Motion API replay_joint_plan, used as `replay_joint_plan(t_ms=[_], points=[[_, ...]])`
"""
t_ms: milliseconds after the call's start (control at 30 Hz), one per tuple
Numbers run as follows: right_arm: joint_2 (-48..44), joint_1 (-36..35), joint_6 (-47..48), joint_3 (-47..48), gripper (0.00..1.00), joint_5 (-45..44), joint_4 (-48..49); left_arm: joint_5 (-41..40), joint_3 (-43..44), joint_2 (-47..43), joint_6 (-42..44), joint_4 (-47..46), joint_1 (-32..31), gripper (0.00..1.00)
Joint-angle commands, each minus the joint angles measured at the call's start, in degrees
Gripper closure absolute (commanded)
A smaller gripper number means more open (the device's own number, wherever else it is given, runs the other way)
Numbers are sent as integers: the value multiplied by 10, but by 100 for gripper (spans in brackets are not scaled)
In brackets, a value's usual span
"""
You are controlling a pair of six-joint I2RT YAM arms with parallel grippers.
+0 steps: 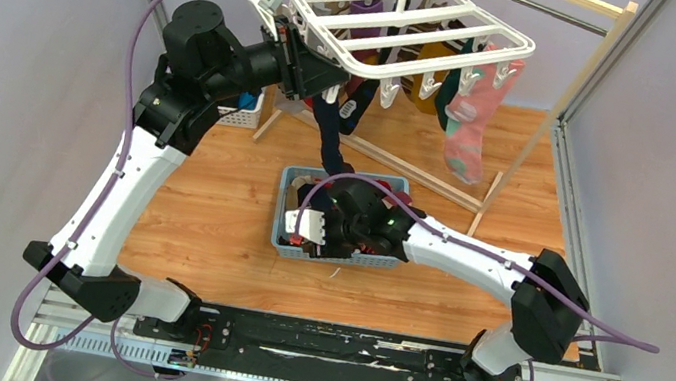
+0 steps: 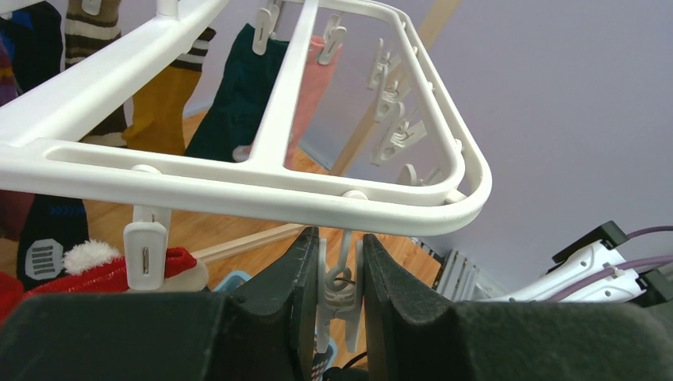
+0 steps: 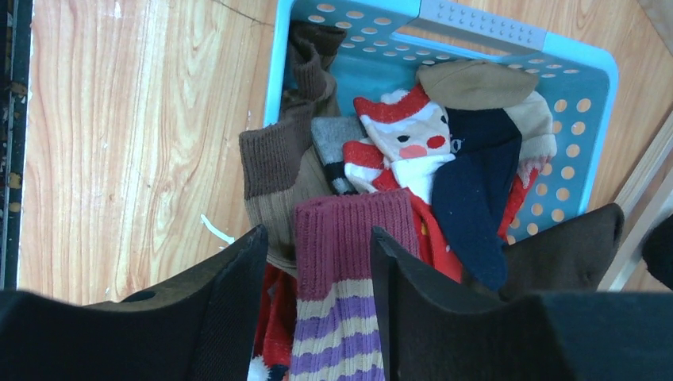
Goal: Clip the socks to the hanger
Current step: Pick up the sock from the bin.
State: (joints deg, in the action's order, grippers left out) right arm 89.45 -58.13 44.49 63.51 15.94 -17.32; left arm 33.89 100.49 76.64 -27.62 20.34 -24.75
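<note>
White plastic bars of the hanger (image 1: 410,21) fill the upper middle of the overhead view. It hangs from the metal rail of a wooden rack (image 1: 532,149) at the far side of the worktop (image 1: 201,200). Several socks are already pegged under it: a pink sock (image 1: 471,119) at the right corner, a mustard sock (image 1: 427,74) behind it, and a long navy sock (image 1: 327,133) that trails down towards the blue basket (image 1: 294,184).

The left end effector (image 2: 340,242) is raised to the hanger's near-left corner, just below the frame. Its two fingers are pressed against both sides of a small white clip (image 2: 337,286) that dangles from the frame's front bar. One peg further left on the same bar, a second clip (image 2: 147,254) hangs empty in front of a red sock (image 2: 103,268) with a fluffy white trim.

The right end effector (image 3: 317,246) reaches down into the blue basket, which stands on the worktop below the hanger. A striped sock (image 3: 341,302), with a maroon cuff above beige and purple bands, lies between its fingers. A sliver of red shows between the sock and one finger, so I cannot tell whether the jaws actually pinch it. More socks are heaped in the basket beyond: a Santa-face sock (image 3: 401,139), a brown ribbed sock (image 3: 278,159) draped over the near-left rim, and a dark navy one (image 3: 468,198). A white lattice basket (image 1: 239,115) sits on the worktop behind the left arm.
</note>
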Motion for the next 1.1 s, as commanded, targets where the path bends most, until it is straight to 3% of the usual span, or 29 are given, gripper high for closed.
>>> replay_joint_plan(t_ms=[0,267,600,667,733,900,1067], points=[[-13,-6,10,7,51,-16,-31,15,-1,-18,6,16,6,100],[8,-5,-15,17,66,-33,1,13,-2,-20,6,17,7,100],[28,-5,-10,39,61,-19,-48,14,0,-21,11,19,10,100],[34,-5,-15,45,70,-28,-51,15,-1,-22,11,19,10,100],[36,-5,-26,53,97,-49,-44,15,-1,-23,12,20,10,100],[-53,13,-76,17,100,-76,87,26,2,-25,9,25,18,100],[-168,50,-154,-17,100,-15,198,46,39,-9,-22,30,46,100]])
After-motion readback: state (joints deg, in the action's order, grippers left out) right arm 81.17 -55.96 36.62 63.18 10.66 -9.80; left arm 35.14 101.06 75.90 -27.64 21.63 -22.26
